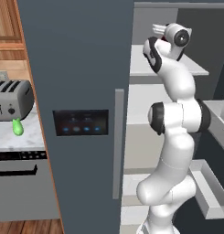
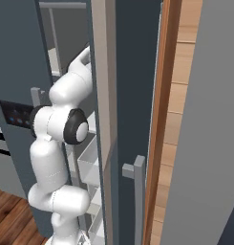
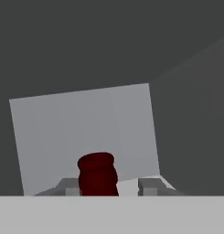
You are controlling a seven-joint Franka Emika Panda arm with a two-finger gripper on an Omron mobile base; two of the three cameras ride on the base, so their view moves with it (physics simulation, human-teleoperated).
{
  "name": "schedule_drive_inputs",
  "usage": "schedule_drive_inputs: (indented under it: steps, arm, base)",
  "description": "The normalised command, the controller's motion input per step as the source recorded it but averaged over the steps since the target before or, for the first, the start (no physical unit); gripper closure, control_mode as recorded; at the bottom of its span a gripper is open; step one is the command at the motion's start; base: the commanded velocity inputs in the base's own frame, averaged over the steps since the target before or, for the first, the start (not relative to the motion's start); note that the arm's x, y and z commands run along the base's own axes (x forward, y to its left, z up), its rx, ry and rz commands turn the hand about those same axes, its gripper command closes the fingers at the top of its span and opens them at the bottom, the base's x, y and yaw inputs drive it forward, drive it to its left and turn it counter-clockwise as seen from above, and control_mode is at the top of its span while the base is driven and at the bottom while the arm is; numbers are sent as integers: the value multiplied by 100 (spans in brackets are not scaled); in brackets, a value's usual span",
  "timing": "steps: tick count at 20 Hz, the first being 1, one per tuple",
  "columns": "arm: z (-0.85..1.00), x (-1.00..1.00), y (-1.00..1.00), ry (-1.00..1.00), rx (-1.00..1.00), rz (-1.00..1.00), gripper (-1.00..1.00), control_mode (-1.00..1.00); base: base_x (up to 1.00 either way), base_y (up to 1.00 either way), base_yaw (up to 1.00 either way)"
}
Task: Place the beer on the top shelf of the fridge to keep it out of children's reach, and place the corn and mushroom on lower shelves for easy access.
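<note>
1. The tall dark slate-grey fridge (image 1: 81,68) stands open on its right side, its pale grey interior exposed, with the long grey handle (image 1: 118,141) and the black blue-lit control panel (image 1: 81,122) on the near door.
2. The white arm reaches up into the cavity at the level of the highest flat pale grey shelf, the top shelf (image 1: 145,64).
3. The bright green corn (image 1: 17,127) lies far left on the marble counter (image 1: 26,139), by the silver toaster (image 1: 12,99).
4. In the hand view the dark brown beer bottle's reddish neck (image 3: 98,173) stands between the gripper (image 3: 111,186) fingertips, over that shelf.
5. Whether the jaws clamp it or have let go, I cannot tell.
6. I judge the beer is being set down; next comes a clean release and a straight withdrawal.
</note>
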Motion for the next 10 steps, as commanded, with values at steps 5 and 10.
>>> schedule_drive_inputs:
  steps: [5,10]
  arm:
    - [0,3,0,-1,0,0,-100,-100]
    - [0,-9,0,0,0,0,-100,-100]
  base:
    - [0,0,0]
    - [0,0,0]
